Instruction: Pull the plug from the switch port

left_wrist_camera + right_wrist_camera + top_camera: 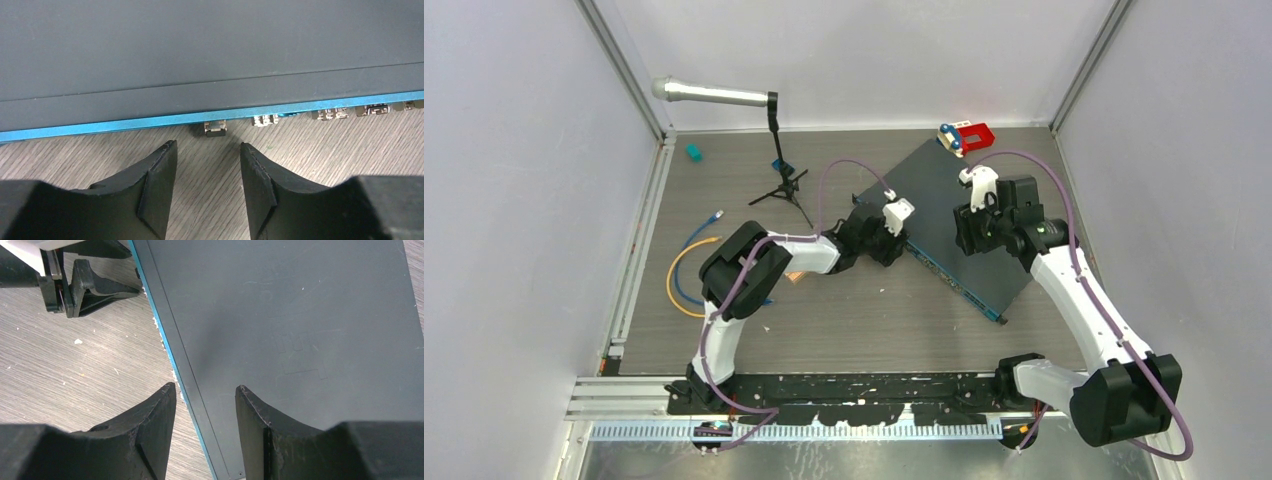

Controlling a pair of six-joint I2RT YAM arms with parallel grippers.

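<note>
Approach step. Switch (pixel 944 200) lies near the far-right corner of the table (pixel 864 330), plug (pixel 215 129) seated in its front edge. Your left hand (pixel 207 145) is spread, empty, just short; right hand (pixel 205 386) is spread above the switch. Next: advance, pinch plug squarely.

A silver microphone (pixel 712 93) is sitting on a small black tripod (pixel 781 180), well off to the left of the left pincer (pixel 902 248) and farther back from it. Farther left again, near the back corner, a little teal block (pixel 693 152) is lying by itself. Well to the left of that pincer and slightly nearer the front, a yellow cable (pixel 671 280) is curling in a loop, and a blue cable (pixel 704 227) is running alongside it. Beyond the right pincer (pixel 969 245), close to the back wall, a red and white object (pixel 969 134) with a blue part is resting. All of it is lying on a grey wood-grain table (pixel 854 330).
</note>
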